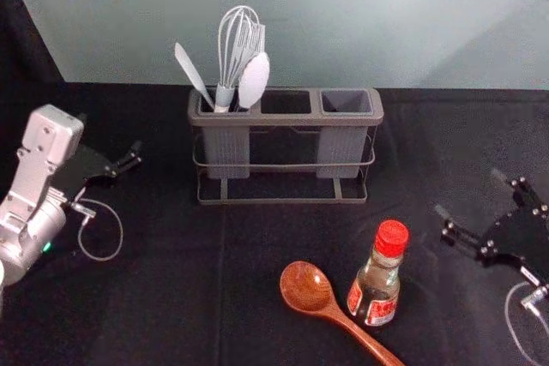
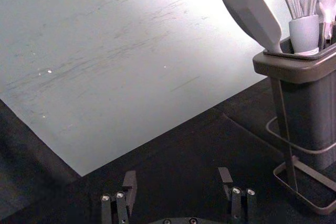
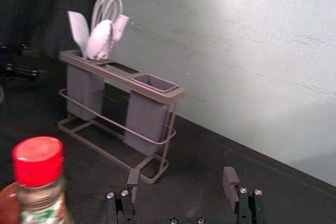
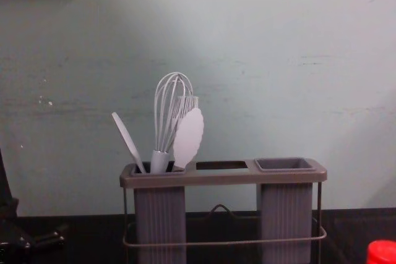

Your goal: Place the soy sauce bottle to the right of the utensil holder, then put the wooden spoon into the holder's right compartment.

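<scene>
so, as far as we can tell, both parts of the job are left to do. the bottle (image 1: 375, 291) stands upright on the black cloth (image 1: 163, 297), in front of the holder (image 1: 286, 119) and toward its right end, but we wouldn't call that its place beside the holder. the spoon (image 1: 307, 287) lies just to the bottle's left, its bowl toward the holder and its handle running toward us; the right compartment (image 1: 346, 102) has no spoon in it. the pale tools (image 1: 254, 81) in the left compartment (image 1: 227, 147) seem to be no part of our work.

we see the right gripper (image 3: 181, 176) with its fingers spread and nothing between them, to the right of the bottle and apart from it. we judge the bottle comes first: grip, lift, set down on the holder's right, then fetch the spoon. the left gripper (image 2: 177, 176) is parked out left of the holder, fingers apart, holding nothing.
</scene>
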`<move>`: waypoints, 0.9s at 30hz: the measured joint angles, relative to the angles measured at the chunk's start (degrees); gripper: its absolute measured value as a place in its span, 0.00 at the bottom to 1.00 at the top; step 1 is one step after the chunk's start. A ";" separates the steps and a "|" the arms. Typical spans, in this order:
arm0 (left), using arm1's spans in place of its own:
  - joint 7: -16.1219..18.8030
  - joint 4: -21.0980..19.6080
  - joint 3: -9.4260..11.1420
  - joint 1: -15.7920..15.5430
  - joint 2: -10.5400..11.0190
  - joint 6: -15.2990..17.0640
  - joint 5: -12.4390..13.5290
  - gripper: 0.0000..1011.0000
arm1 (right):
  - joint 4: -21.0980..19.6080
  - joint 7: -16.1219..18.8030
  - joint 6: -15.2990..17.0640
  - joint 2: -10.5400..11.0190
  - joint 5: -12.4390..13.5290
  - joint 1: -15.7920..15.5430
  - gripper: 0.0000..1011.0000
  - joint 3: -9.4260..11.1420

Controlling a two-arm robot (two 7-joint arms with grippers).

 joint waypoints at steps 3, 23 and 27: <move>0.00 0.00 0.00 0.00 0.00 0.00 0.00 1.00 | -1.06 0.79 -0.18 0.56 0.66 -1.37 0.99 0.77; 0.00 0.00 0.00 0.00 0.00 0.00 0.00 1.00 | -6.83 11.70 -1.78 3.40 9.23 -9.60 0.99 4.38; 0.00 0.00 0.00 0.00 0.00 0.00 0.00 1.00 | -6.43 13.00 -1.61 2.00 9.29 -8.15 0.99 2.98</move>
